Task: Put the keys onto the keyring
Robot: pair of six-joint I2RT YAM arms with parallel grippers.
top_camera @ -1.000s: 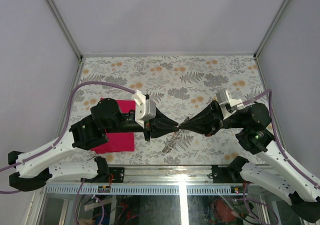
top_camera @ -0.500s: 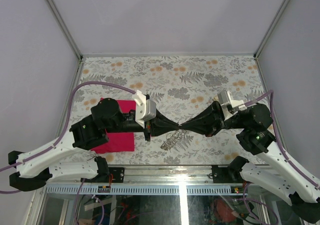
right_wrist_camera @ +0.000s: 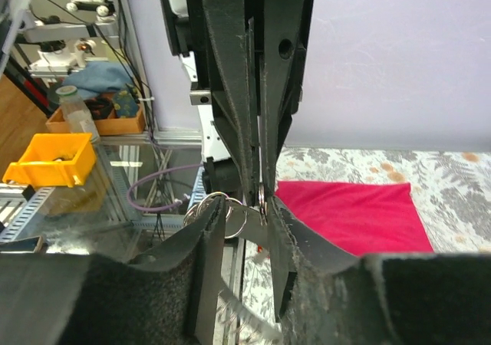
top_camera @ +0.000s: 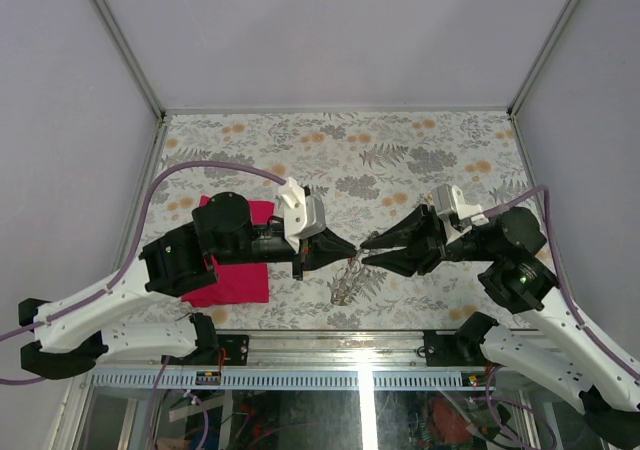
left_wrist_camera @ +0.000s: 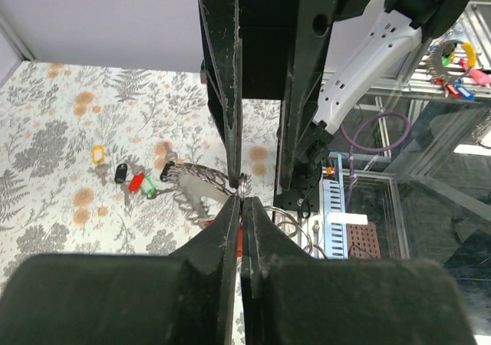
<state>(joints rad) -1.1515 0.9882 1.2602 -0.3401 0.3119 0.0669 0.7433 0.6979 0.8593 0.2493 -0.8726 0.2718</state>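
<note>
While left tool (top_camera: 351, 249) pinches keyring (top_camera: 344, 283) — right tool (top_camera: 366, 251) gapes | keys (left_wrist_camera: 136, 181) lie beside it

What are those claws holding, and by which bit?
The left claw pinches the keyring by its small top ring; the rest dangles. The right claw is open, holding nothing.

No text, label, brand, number or sign can be read in any of the three views. The keys (left_wrist_camera: 136, 182) have coloured heads too small to tell whether they carry any marking.
</note>
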